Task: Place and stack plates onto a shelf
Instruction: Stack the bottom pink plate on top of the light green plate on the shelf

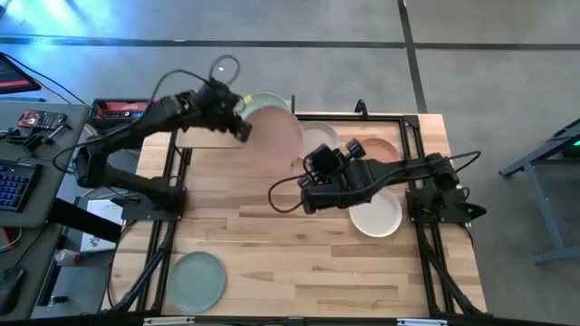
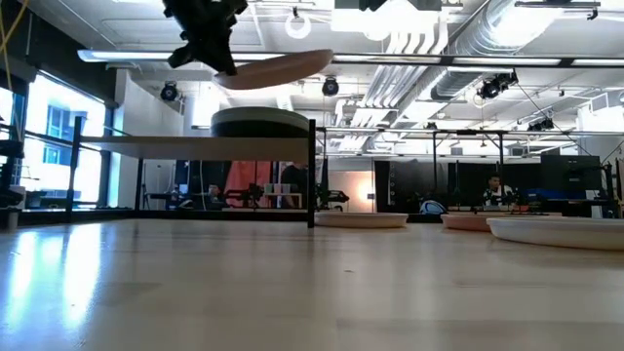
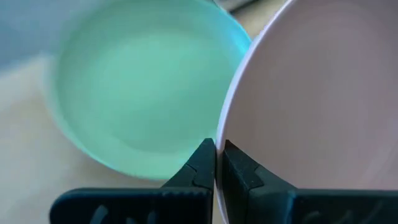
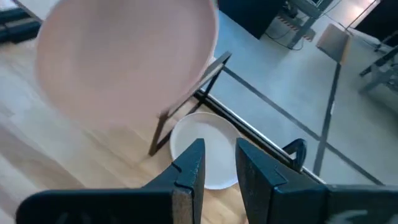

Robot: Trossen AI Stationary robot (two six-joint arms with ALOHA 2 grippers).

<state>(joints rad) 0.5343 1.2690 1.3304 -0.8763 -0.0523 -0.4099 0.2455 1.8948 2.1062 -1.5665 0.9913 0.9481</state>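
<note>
- Bright, even light is cast by ceiling lamps (image 2: pixel 292 21) and windows (image 2: pixel 58 136).
- Glare is spread over the table (image 2: pixel 292 292) in the low view.
- The pink plate (image 4: pixel 124 56) is blurred in the wrist views.

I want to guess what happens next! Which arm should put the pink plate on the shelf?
Left. Its tool already grips the pink plate above the shelf, by the green plate. The right tool holds nothing.
</note>
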